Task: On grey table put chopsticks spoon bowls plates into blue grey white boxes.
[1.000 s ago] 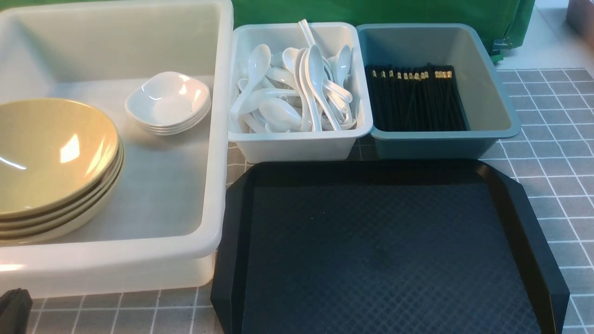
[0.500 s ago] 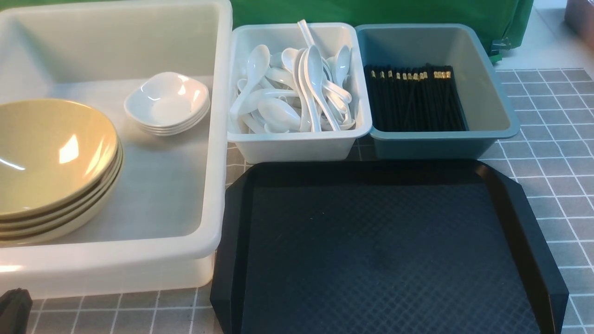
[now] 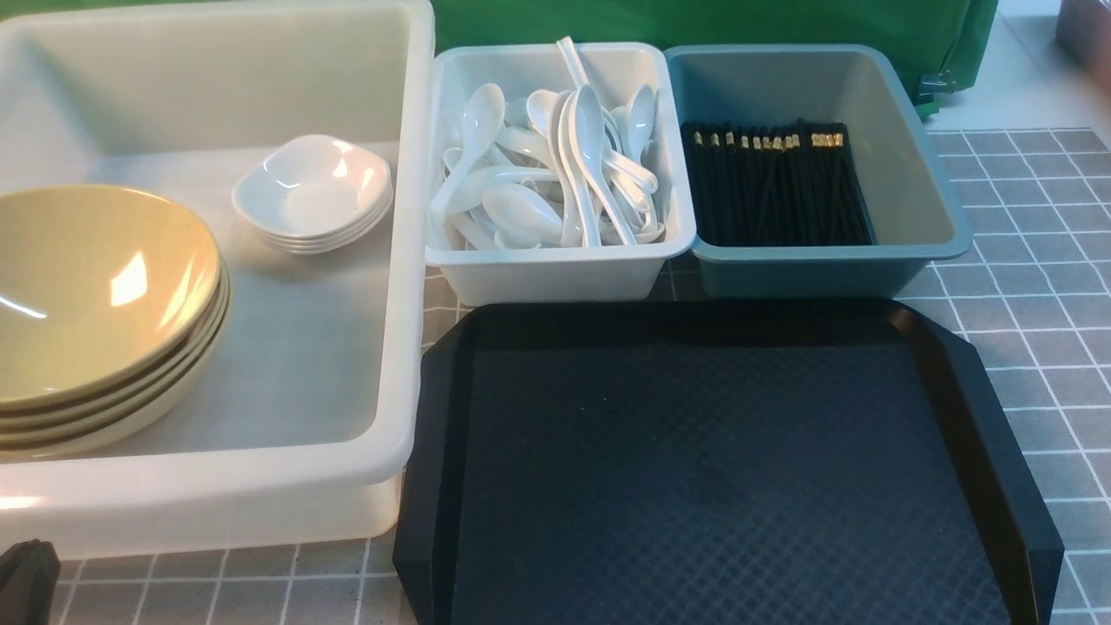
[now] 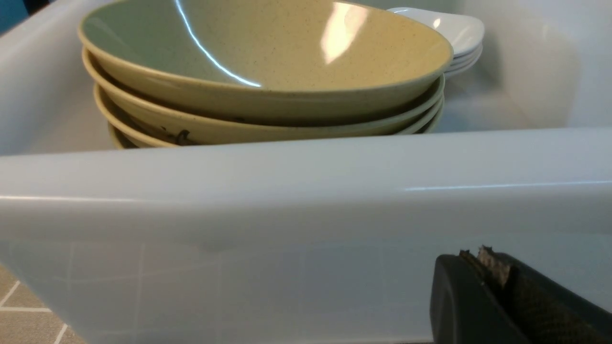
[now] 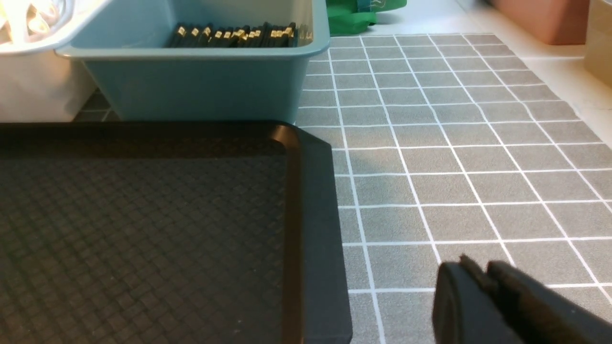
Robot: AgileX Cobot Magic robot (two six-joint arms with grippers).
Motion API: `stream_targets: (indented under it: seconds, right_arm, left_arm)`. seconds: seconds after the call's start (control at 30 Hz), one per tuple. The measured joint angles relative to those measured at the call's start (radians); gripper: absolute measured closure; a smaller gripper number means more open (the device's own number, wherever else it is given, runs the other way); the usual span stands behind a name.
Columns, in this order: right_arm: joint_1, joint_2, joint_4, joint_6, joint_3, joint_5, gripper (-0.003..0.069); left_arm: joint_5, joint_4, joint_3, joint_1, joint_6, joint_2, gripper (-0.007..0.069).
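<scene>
The black tray [image 3: 729,469] sits bare on the desk [image 3: 1024,286]. Behind it, spoons [image 3: 555,174] fill the white box [image 3: 555,269] and chopsticks [image 3: 777,184] the blue-grey box [image 3: 825,269]. Left of it, the large translucent box [image 3: 260,499] holds bowls [image 3: 95,304] and plates [image 3: 314,191]. Left end effector [image 4: 483,286] closed, empty; right end effector [image 5: 483,296] nearly closed, empty.

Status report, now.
Left hand shut, empty; right hand empty. Bowls, plates, spoons, chopsticks all boxed. Tray bare, nothing in the way.

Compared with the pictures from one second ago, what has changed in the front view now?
Nothing visibly changed. The bowls and plates lie in the large white box, the spoons in the small white box, the chopsticks in the blue-grey box, as before.
</scene>
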Motion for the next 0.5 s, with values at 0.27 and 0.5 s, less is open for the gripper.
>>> stream_targets:
  seconds: [0.27,0.5]
  right_arm:
    - [0.000,0.000,0.000,0.000,0.000,0.000,0.0557]
    - [0.000,0.000,0.000,0.000,0.000,0.000,0.0545]
  left_arm:
    - [0.000,0.000,0.000,0.000,0.000,0.000,0.0636]
    - [0.000,0.000,0.000,0.000,-0.004,0.000,0.0636]
